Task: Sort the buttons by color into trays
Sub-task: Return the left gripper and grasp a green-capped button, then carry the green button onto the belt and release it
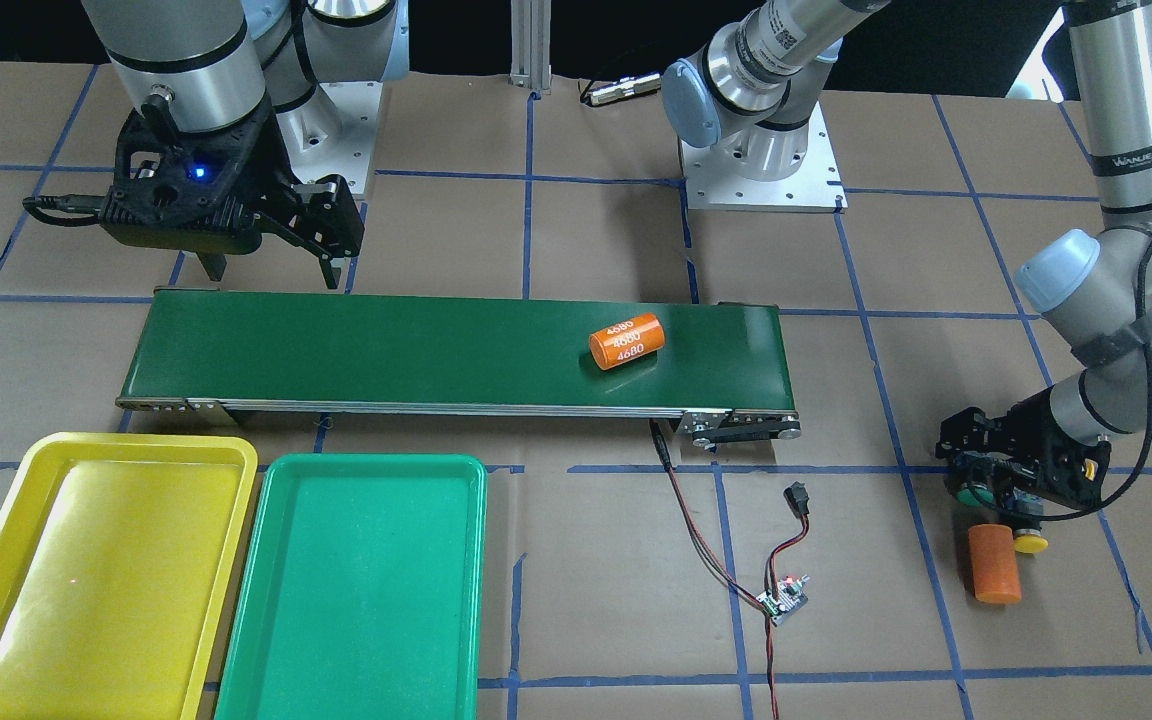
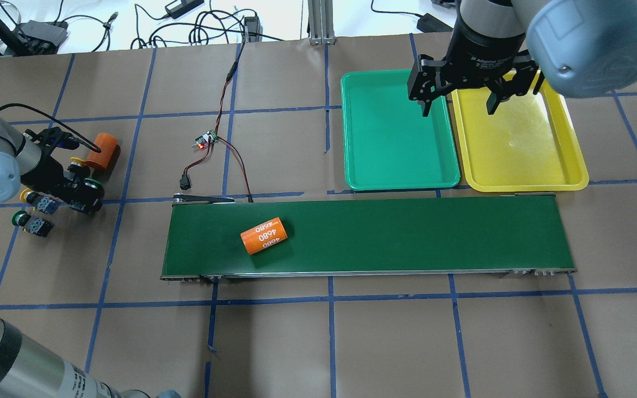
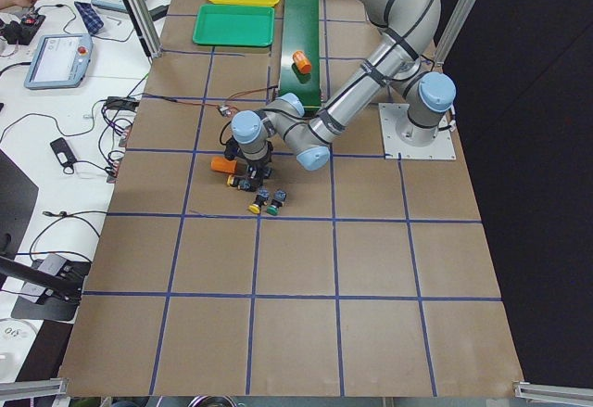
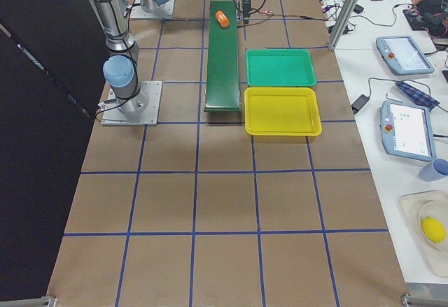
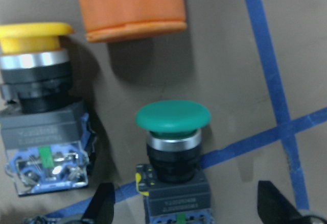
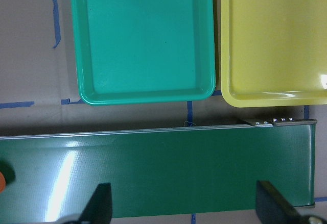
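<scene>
Left gripper (image 5: 186, 203), jaws apart, straddles a green button (image 5: 173, 132) lying on the table (image 5: 230, 55) beside a yellow button (image 5: 36, 71) (green tray (image 2: 390, 143) well apart), so pick 1 of 4 seems in hand: next, close on its body and lift.

Conveyor belt (image 2: 407, 232) lies lengthwise across the bench (image 2: 385, 342), with one cylinder (image 2: 264, 235) on its side on it near the robot's-left end. Two trays, left tray (image 2: 401, 183) and right tray (image 2: 528, 187), sit just beside each other beyond the belt's right half, away from the robot. Buttons (image 2: 39, 202), four, cluster with a second cylinder (image 2: 103, 150) well left of the belt; a circuit board (image 2: 206, 139) lies beyond its left end.
</scene>
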`<state>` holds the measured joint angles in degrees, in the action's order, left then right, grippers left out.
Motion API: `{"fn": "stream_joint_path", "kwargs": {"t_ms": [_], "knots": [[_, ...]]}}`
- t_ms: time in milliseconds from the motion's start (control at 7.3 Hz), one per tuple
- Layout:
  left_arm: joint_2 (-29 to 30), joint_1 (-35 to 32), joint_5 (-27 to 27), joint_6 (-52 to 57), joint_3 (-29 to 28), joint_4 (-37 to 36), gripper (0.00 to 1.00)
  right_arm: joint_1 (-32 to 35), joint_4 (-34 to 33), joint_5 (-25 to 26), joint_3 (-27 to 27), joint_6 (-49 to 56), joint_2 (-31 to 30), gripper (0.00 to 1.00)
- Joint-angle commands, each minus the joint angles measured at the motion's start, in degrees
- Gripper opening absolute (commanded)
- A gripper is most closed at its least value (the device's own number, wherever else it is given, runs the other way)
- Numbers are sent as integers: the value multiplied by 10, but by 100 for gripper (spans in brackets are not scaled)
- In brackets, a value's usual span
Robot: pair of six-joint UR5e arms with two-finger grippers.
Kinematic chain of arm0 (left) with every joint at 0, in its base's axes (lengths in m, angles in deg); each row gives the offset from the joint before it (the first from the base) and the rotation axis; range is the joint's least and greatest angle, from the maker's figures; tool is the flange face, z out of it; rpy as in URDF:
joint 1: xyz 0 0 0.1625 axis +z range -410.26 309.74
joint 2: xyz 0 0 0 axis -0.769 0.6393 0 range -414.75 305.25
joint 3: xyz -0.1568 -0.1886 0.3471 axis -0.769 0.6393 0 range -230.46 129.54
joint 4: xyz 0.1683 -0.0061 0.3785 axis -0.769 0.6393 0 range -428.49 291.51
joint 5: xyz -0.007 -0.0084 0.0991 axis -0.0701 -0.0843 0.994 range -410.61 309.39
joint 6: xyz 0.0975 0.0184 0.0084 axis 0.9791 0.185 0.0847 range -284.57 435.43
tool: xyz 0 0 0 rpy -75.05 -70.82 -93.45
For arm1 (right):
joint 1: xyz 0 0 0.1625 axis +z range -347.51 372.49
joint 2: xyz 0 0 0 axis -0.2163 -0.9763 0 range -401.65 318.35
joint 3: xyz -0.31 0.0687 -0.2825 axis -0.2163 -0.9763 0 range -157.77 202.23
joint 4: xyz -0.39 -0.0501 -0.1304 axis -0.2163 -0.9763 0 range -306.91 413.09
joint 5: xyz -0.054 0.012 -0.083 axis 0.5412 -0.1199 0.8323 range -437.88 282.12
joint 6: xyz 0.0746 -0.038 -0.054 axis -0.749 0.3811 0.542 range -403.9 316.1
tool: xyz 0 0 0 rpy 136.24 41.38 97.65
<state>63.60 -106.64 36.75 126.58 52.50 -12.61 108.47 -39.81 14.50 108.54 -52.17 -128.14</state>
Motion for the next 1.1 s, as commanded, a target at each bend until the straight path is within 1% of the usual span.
{"fn": "stream_joint_path", "kwargs": {"t_ms": [0, 137, 274, 411, 548, 685, 821, 958], "knots": [[-20, -8, 3, -48, 2, 3, 0, 0, 0, 0, 0, 0, 0, 100], [-47, -14, 2, -84, 20, 7, 0, 0, 0, 0, 0, 0, 0, 100], [-76, -33, -2, -107, 43, 8, 0, 0, 0, 0, 0, 0, 0, 100], [-114, -73, 1, -168, 63, 16, 0, 0, 0, 0, 0, 0, 0, 100], [-153, -111, -3, -221, 76, 41, 0, 0, 0, 0, 0, 0, 0, 100], [-188, -152, -5, -291, 78, 68, 0, 0, 0, 0, 0, 0, 0, 100], [-221, -206, -5, -337, 83, 96, 0, 0, 0, 0, 0, 0, 0, 100], [-242, -258, -7, -383, 100, 112, 0, 0, 0, 0, 0, 0, 0, 100]]}}
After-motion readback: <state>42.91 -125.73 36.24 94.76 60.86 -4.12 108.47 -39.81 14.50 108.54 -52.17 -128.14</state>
